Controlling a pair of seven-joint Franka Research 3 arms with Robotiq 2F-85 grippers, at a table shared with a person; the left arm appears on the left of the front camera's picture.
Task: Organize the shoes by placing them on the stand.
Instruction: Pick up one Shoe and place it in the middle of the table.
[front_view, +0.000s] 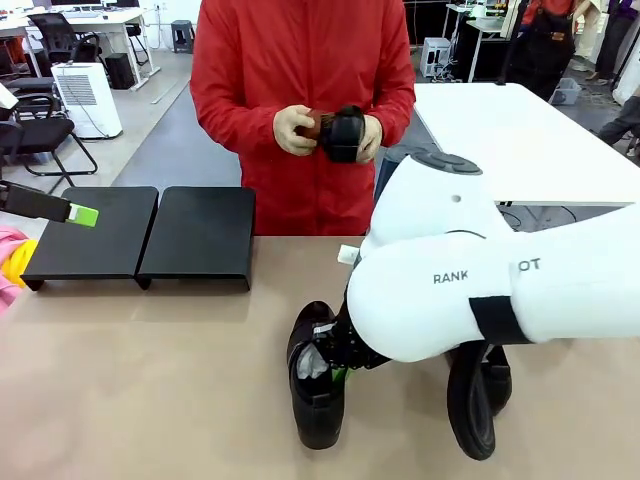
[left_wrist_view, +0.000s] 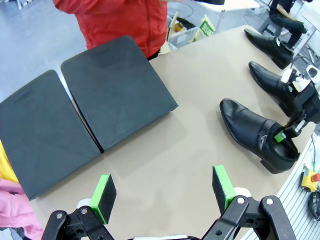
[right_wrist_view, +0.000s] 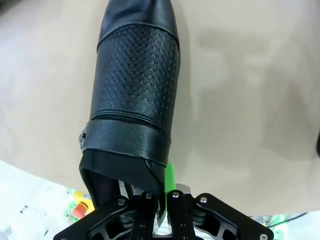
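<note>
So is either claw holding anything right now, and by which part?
The right claw is shut on a black shoe, pinching the rim of its opening near the heel. The left claw is open, holding nothing.

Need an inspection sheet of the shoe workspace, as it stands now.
surface: tan table, looks clean.
job's things: stand holds no shoes; gripped shoe and two more shoes on the table.
clutter: pink and yellow item at the left edge.
tools: left tool open, empty; right tool shut on the shoe's heel rim.
cables: nothing seen on the table.
surroundings: person in red holds a fourth shoe; desks, chairs behind.
</note>
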